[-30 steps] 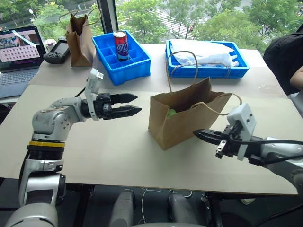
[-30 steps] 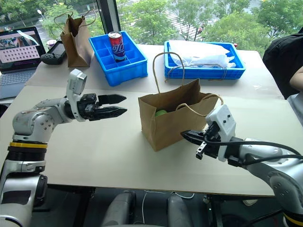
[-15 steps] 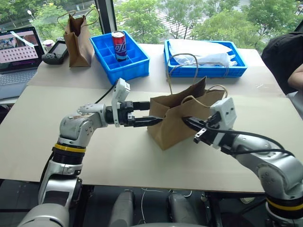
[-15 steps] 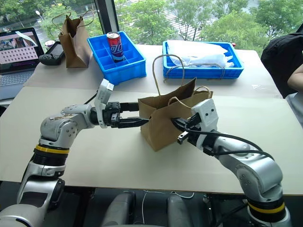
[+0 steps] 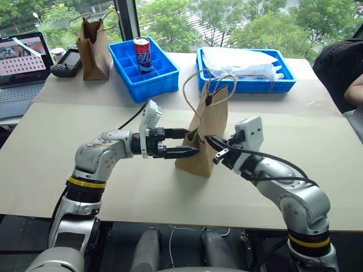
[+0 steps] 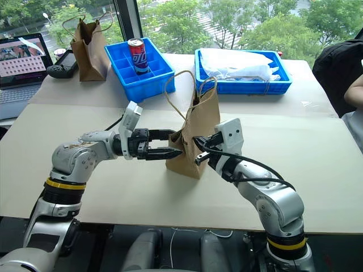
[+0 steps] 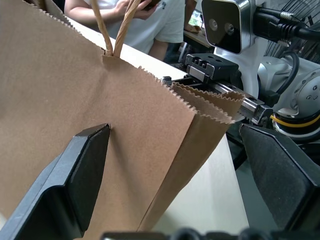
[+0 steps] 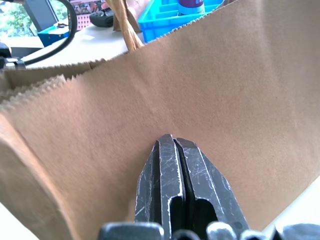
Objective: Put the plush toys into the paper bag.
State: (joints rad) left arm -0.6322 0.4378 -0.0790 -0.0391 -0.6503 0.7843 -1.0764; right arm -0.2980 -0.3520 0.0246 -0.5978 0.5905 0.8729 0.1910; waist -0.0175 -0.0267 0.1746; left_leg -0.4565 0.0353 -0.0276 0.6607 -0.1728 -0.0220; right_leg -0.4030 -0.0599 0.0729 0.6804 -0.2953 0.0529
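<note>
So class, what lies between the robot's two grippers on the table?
The paper bag, squeezed narrow, stands between the open left gripper and the shut right gripper, as the left eye view shows.

Both arms have swung inward from well apart to meet at the paper bag (image 5: pixel 209 136), the left gripper (image 5: pixel 187 143) wide open against one face, the right gripper (image 5: pixel 211 141) closed against the other. The bag, earlier gaping open, now stands pressed narrow between them.

Office or lab (laptop (image 5: pixel 22 54), bins (image 5: pixel 144 68))
</note>
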